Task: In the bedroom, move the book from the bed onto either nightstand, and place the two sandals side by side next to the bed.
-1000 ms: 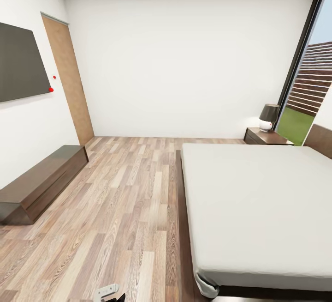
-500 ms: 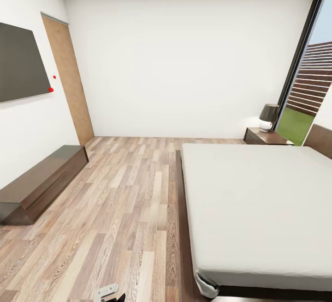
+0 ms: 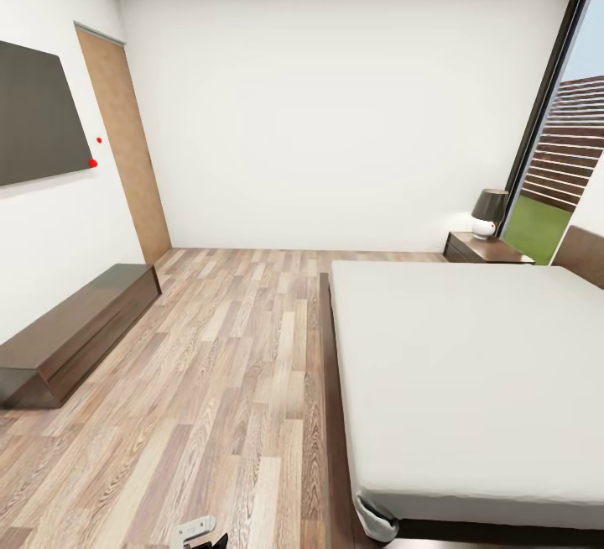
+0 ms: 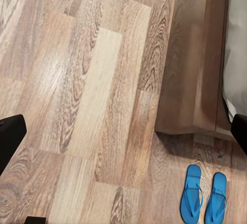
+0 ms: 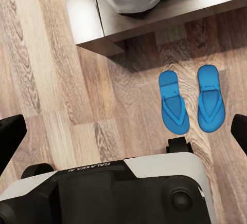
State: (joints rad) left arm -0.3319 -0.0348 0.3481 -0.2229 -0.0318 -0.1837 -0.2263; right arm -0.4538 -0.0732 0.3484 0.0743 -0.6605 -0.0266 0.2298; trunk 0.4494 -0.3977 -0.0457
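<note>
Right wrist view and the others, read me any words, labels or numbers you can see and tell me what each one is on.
"GALAXEA R1 PRO", small and upside down on the robot's base, only just legible.
No other text: none on the two sandals, the bed, the nightstand or the wall screen.

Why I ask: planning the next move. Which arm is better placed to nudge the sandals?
Right, probably: the sandals lie close ahead of the open right pincer, while from the open left pincer they sit far off to one side. The bed is also on the robot's right.
</note>
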